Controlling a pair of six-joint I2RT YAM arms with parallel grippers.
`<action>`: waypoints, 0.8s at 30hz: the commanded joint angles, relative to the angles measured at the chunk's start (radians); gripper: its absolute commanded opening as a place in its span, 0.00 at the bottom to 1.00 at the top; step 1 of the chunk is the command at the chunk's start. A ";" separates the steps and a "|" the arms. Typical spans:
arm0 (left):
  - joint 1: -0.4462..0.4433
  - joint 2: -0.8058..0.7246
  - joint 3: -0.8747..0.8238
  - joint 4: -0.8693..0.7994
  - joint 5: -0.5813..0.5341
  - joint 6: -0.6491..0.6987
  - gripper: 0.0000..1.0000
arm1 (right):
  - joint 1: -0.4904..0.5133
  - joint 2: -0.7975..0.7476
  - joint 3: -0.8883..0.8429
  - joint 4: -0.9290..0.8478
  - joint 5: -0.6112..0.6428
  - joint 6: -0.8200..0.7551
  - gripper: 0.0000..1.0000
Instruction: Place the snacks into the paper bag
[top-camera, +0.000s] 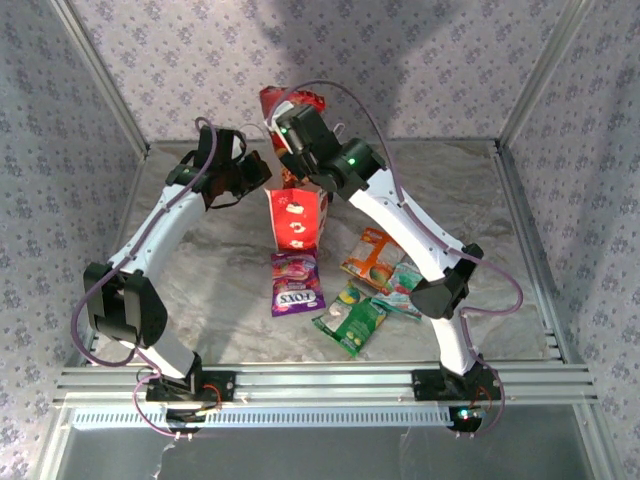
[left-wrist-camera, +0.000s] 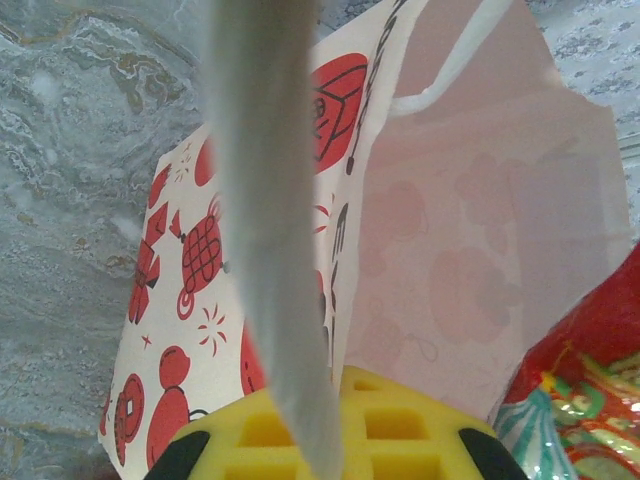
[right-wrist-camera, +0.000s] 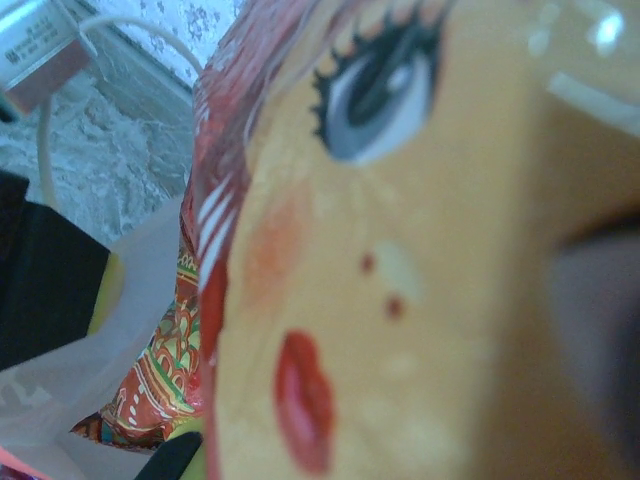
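Note:
The red-and-white paper bag (top-camera: 297, 220) stands upright mid-table. My left gripper (top-camera: 262, 178) is shut on its left rim; in the left wrist view the bag wall (left-wrist-camera: 180, 300) runs down to the yellow pad (left-wrist-camera: 400, 430) and the mouth (left-wrist-camera: 480, 250) gapes open. My right gripper (top-camera: 295, 150) is shut on the larger red packet (top-camera: 290, 100), held upright over the bag's mouth. Its face print (right-wrist-camera: 400, 250) looms close, and a corner (left-wrist-camera: 580, 400) shows at the bag's opening. The purple FOX'S packet (top-camera: 296, 284), orange (top-camera: 370, 258), teal (top-camera: 405, 285) and green (top-camera: 350, 318) packets lie flat in front.
Patterned walls with metal posts (top-camera: 100, 90) enclose the marbled table (top-camera: 200, 260). A slotted rail (top-camera: 320, 382) carries both arm bases at the near edge. The right arm's forearm (top-camera: 400, 225) passes over the orange and teal packets.

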 joint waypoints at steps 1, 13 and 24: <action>-0.006 -0.003 -0.016 0.030 0.019 -0.030 0.03 | 0.002 -0.028 0.065 0.032 0.056 -0.010 0.00; -0.015 -0.004 -0.022 0.041 -0.002 -0.047 0.03 | -0.031 -0.035 0.050 -0.039 -0.041 0.034 0.00; -0.029 -0.004 -0.014 0.037 -0.001 -0.038 0.03 | -0.075 0.016 0.138 -0.071 -0.126 0.039 0.00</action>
